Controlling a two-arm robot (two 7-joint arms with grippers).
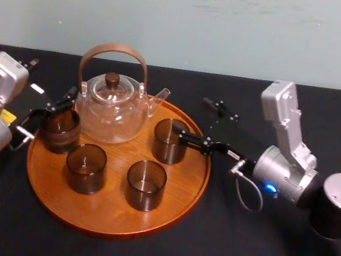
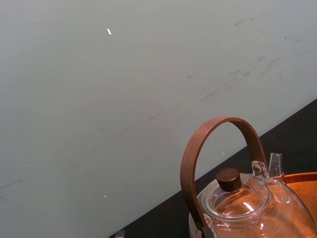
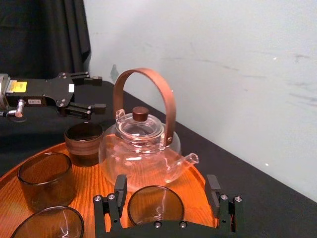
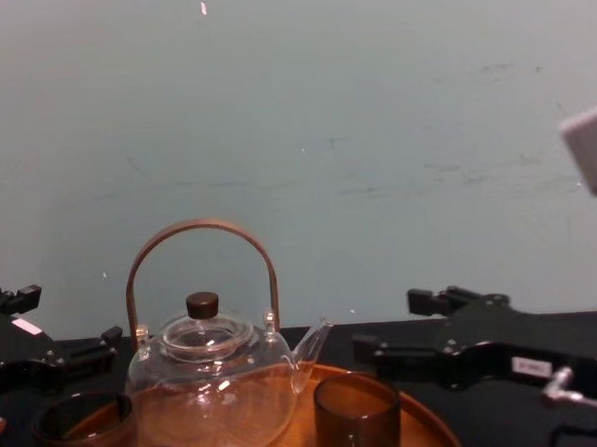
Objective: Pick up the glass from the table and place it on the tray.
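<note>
Head view: the smoky brown cylindrical glass (image 1: 170, 141) stands far right on the round orange-brown wooden tray (image 1: 104, 218), just left of the right gripper (image 1: 192, 114), which is spread wide and empty. Right wrist view: the glass sits between its fingers (image 3: 120, 191); the left gripper (image 3: 99, 92) is agape and empty. Chest view: the glass is just below the right gripper.

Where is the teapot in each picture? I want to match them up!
Head view: the teapot sits at the back of the tray, with the left gripper on one side and the right gripper on the other.
Left wrist view: teapot in the picture's lower right corner, cut off by the edge.
Right wrist view: teapot near the picture's middle.
Chest view: teapot at lower left.
Shared landmark: its curved brown handle.
</note>
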